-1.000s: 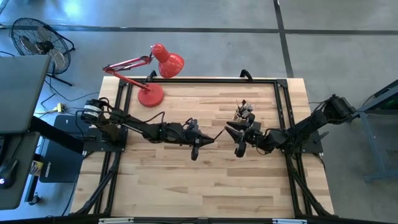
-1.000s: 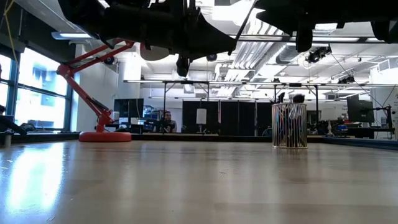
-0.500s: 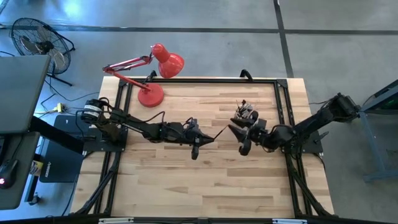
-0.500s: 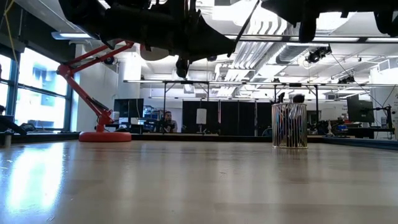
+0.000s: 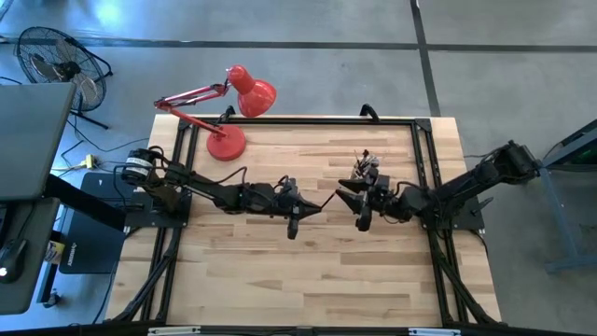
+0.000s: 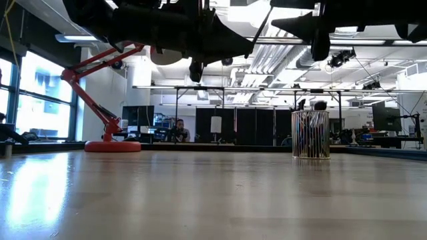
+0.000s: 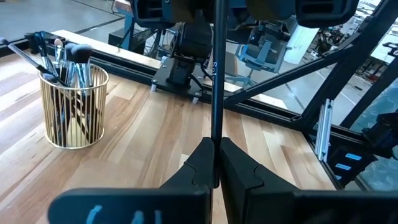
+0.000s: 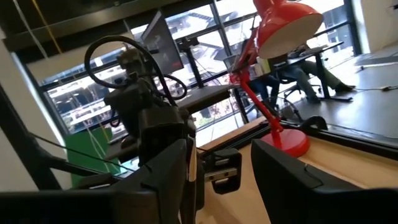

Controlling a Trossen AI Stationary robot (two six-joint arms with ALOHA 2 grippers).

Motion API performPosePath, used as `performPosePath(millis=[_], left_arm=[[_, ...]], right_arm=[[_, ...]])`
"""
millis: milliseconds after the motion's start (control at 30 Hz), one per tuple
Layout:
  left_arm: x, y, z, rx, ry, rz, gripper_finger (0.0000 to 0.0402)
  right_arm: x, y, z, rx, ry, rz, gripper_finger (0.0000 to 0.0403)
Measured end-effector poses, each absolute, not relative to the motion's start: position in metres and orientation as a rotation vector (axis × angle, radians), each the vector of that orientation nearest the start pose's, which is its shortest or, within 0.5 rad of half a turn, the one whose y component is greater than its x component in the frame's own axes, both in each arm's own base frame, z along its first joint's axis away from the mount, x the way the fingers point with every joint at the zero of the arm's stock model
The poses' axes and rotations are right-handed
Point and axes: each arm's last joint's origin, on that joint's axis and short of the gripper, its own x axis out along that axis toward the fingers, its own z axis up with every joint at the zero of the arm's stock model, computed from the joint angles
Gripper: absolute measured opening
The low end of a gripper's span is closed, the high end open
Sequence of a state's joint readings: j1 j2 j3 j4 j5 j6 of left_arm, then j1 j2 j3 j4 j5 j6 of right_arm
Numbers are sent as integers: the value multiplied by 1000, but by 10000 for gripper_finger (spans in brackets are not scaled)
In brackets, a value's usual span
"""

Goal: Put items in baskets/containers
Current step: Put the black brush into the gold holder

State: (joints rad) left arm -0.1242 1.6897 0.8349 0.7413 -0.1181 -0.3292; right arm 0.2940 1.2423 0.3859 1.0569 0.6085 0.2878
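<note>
My left gripper (image 5: pixel 297 213) hangs above the table's middle, shut on one thin dark makeup brush (image 5: pixel 325 201). The brush slants steeply up, leaning toward the table's right and far side. My right gripper (image 5: pixel 353 207) is open and faces the left one. Its fingers stand around the brush's free end (image 7: pixel 215 25); I cannot tell if they touch it. A small cylindrical cup (image 5: pixel 366 173) with gold vertical stripes stands upright on the table just beyond the right gripper and holds several brushes. The cup also shows in the left wrist view (image 7: pixel 73 112) and the low view (image 6: pixel 311 134). My left gripper pinches the brush's slim handle (image 7: pixel 215 163) between its two fingertips, at the end nearest the gripper. The fingers come level from the table's left and stand at a steep angle to the brush. The brush is lifted clear of the table and points toward the right gripper.
A red desk lamp (image 5: pixel 224 112) stands at the table's far left corner. A black frame rail (image 5: pixel 308 121) runs along the far edge and down both sides. Bare wood lies toward the near edge.
My right gripper drew back a little toward the table's right edge, then came back toward the left gripper and the brush's free end. My left gripper and the brush have kept still.
</note>
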Motion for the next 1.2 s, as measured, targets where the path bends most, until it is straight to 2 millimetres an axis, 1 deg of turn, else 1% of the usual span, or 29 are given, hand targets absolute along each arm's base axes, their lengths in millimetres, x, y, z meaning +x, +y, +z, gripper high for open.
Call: performPosePath(millis=[100, 200, 500, 567, 733, 1000, 1200], left_arm=[[351, -40, 209, -329, 114, 13, 5], [351, -40, 209, -331, 114, 14, 5], [351, -40, 209, -330, 116, 26, 5], [351, -40, 209, -330, 114, 30, 5], [351, -40, 209, -330, 115, 30, 5], [351, -40, 209, -334, 113, 33, 5], [351, -40, 209, -333, 116, 33, 5]], right_arm=[[226, 48, 226, 368, -225, -269, 166], [227, 47, 226, 344, -222, -248, 141], [227, 48, 228, 301, -230, -205, 21], [227, 48, 229, 310, -238, -206, 9], [228, 45, 228, 303, -235, -213, 26], [229, 38, 228, 342, -243, -207, 23], [230, 35, 228, 343, -246, -225, 63]])
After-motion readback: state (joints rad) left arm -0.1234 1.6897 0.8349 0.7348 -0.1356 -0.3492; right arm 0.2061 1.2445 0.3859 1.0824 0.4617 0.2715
